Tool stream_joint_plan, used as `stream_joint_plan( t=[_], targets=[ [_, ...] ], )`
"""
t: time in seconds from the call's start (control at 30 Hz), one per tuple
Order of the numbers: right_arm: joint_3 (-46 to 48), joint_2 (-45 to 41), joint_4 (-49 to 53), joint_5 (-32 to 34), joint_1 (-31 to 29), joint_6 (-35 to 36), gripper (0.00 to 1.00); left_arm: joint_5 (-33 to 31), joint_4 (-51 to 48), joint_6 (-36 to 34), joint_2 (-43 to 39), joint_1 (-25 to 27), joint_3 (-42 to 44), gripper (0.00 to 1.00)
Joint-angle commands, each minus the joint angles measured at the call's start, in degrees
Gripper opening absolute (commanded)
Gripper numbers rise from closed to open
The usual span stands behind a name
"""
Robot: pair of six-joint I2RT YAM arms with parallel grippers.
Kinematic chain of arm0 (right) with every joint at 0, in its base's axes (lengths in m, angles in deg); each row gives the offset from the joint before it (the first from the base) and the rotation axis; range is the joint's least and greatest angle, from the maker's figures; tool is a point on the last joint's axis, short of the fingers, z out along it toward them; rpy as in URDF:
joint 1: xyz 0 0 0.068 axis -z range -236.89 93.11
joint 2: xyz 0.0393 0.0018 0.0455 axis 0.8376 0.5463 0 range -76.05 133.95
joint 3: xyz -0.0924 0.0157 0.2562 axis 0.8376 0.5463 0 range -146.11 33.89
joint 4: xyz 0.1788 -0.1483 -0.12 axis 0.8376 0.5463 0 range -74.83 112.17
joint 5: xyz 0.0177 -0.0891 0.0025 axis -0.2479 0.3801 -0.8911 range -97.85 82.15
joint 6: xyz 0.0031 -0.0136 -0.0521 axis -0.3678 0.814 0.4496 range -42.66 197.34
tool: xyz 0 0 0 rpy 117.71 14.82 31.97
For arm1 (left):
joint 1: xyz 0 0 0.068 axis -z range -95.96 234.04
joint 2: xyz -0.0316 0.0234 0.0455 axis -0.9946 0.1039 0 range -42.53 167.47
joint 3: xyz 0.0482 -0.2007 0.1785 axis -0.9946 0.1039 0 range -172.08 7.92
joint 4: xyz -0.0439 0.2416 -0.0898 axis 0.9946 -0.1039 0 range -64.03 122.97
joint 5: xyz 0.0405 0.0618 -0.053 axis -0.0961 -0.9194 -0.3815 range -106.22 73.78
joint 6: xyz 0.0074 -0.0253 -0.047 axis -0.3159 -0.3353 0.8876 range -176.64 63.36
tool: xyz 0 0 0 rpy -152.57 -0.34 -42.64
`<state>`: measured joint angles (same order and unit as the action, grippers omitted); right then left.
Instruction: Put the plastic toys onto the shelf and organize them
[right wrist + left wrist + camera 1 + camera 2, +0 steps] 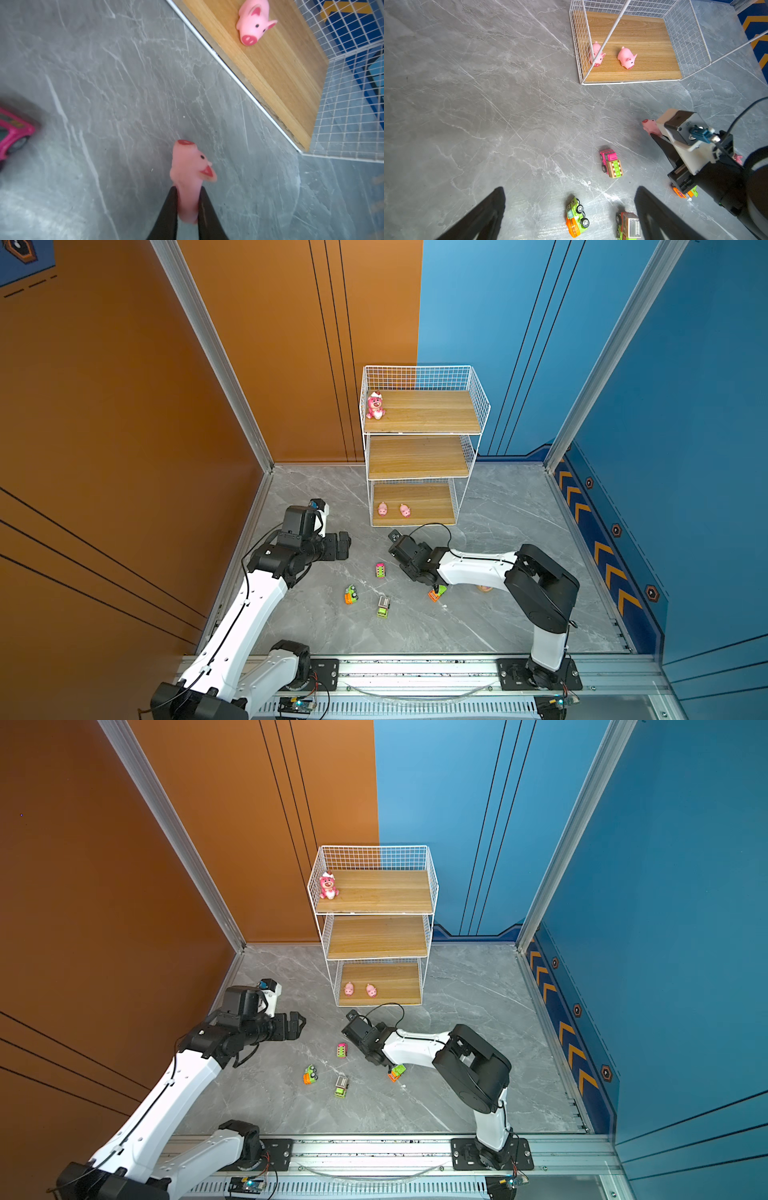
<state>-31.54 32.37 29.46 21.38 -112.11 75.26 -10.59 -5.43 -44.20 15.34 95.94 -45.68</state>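
So the right pincer [188,199] is clamped on a pig [190,166] by its rear, snout out over the worktop [104,83], with the shelf [270,83] just ahead. It's squishy, so it could pop loose. The left pincer [570,189] hangs wide open.

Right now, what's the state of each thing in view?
shelf, upright, middle board bare.
right pincer, shut on third pig.
left pincer, open, empty.
two pigs, upright on bottom board.
pink bear, upright on top board.
four vehicles, loose on floor.
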Motion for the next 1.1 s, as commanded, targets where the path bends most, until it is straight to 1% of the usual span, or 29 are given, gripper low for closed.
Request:
stream_joint_plan(
  t=[0.0, 0.1, 0.23, 0.3, 0.4, 0.47, 0.53, 0.67, 0.77, 0.87, 0.97, 1.07],
  targets=[
    [-2.51, 2.95, 5.83, 6.55, -2.08, 1.98, 0.19, 0.47, 0.03, 0.49, -0.47, -0.33, 0.36, 0.98],
    [-4.29, 5.27, 7.64, 8.11, -3.5, 2.09, 0.21, 0.49, -0.01, 0.47, -0.55, -0.09, 0.38, 0.98],
    [-5.31, 6.97, 8.94, 8.23, -5.3, 1.91, 0.24, 0.28, -0.01, 0.47, -0.98, 0.11, 0.44, 0.98],
    [-5.66, 7.25, 9.59, 8.3, -6.23, 1.85, 0.28, 0.25, -0.01, 0.47, -1.24, 0.31, 0.5, 0.98],
    [-5.58, 6.1, 9.89, 6.72, -7.13, 1.68, 0.38, 0.35, -0.01, 0.38, -1.26, 0.37, 0.37, 0.98],
    [-5.16, 4.73, 9.89, 4.54, -7.25, 0.86, 0.43, 0.42, 0.05, 0.47, -1.35, 0.36, 0.34, 0.98],
    [-4.65, 3.3, 9.68, 2.04, -7.21, -0.13, 0.45, 0.45, 0.03, 0.47, -1.52, 0.39, 0.39, 0.98],
    [-1.84, -0.61, 6.64, -3.84, -6.54, -0.9, 0.5, 0.51, -0.02, 0.47, -1.75, 0.49, 0.35, 0.98],
    [1.11, -5.46, 3.08, -8.9, -4.74, -1.83, 0.52, 0.64, -0.02, 0.52, -1.8, 0.48, 0.38, 0.98],
    [4.12, -10.33, -0.94, -12.62, -2.83, -2.72, 0.54, 0.64, 0.03, 0.47, -1.7, 0.58, 0.33, 0.98],
    [6.37, -13.54, -3.63, -16.0, 0.22, -5.37, 0.55, 0.64, -0.02, 0.47, -1.79, 0.53, 0.36, 0.98],
    [7.95, -14.55, -5.23, -18.11, 2.66, -7.4, 0.56, 0.64, -0.02, 0.47, -1.7, 0.52, 0.41, 0.98]
  ],
)
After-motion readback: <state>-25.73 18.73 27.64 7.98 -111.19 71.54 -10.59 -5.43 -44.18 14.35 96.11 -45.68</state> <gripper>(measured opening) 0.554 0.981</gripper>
